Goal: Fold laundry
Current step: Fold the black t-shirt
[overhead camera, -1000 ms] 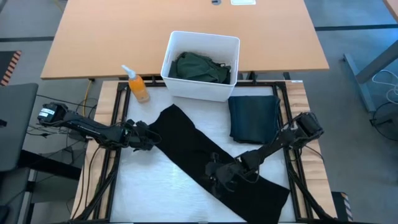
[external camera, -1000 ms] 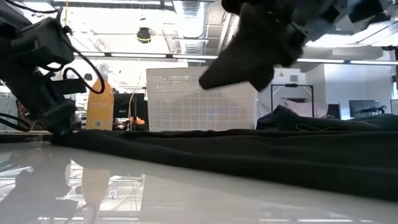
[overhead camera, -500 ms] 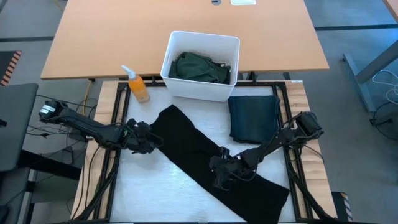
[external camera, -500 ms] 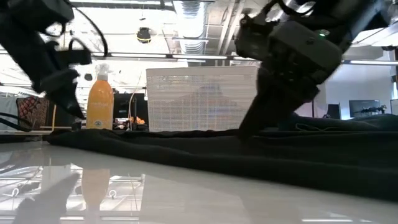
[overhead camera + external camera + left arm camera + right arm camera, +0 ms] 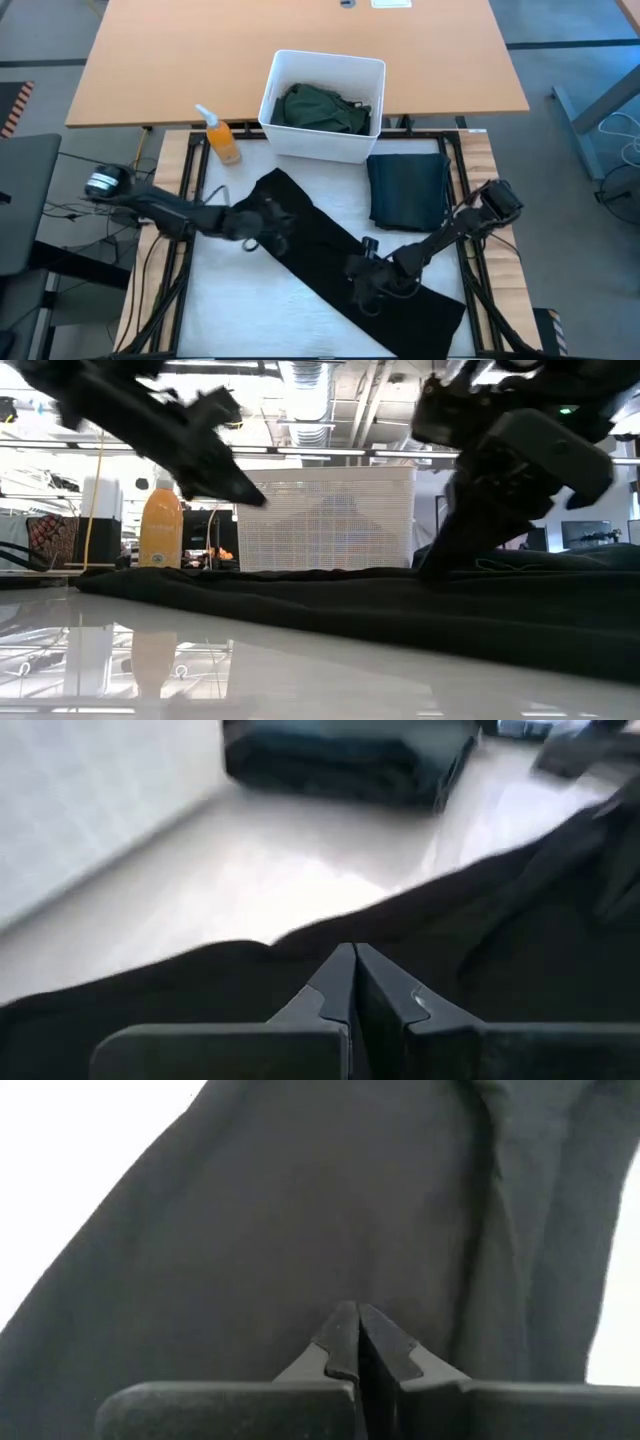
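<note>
**Left tool in over trousers**

Since the prior frame, left tool [image 5: 272,218] swung from the cloth's edge inward over the black trousers [image 5: 330,255], fingers pressed together, holding nothing. Right tool [image 5: 362,283] closed and empty, low over trousers' middle. Trousers lie diagonally across white surface [image 5: 240,300]. Folded dark garment [image 5: 408,188] beside white bin [image 5: 322,145]; green garment [image 5: 322,108] inside.
</note>
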You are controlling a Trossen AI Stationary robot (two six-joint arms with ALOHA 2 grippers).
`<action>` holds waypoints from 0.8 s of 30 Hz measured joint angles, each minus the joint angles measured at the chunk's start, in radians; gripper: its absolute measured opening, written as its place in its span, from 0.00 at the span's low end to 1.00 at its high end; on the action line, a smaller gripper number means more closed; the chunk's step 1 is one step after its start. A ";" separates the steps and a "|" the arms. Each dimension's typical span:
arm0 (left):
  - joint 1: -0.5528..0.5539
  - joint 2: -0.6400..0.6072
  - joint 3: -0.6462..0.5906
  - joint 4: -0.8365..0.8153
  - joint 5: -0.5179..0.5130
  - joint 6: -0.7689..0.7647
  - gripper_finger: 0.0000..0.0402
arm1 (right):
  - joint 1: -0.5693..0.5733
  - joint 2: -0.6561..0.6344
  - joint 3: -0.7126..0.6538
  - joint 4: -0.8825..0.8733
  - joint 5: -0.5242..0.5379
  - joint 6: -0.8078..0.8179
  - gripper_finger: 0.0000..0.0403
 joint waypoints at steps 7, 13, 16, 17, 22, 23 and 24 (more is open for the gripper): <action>0.144 0.333 0.244 -0.112 0.275 0.053 0.00 | 0.085 0.006 0.001 -0.150 0.139 0.169 0.05; 0.189 0.494 0.424 -0.279 0.315 0.082 0.00 | 0.140 0.006 0.000 -0.248 0.226 0.267 0.05; 0.209 0.526 0.476 -0.375 0.260 0.069 0.00 | 0.154 0.006 0.000 -0.296 0.179 0.307 0.05; 0.216 0.527 0.487 -0.407 0.235 0.061 0.00 | 0.162 0.006 0.000 -0.305 0.162 0.311 0.05; 0.244 0.510 0.491 -0.521 0.117 0.021 0.00 | 0.225 0.006 0.000 -0.317 0.115 0.311 0.05; 0.249 0.504 0.490 -0.544 0.107 0.016 0.00 | 0.235 0.006 0.000 -0.320 0.114 0.311 0.05; 0.253 0.500 0.490 -0.555 0.108 0.012 0.00 | 0.244 0.005 0.000 -0.325 0.114 0.311 0.05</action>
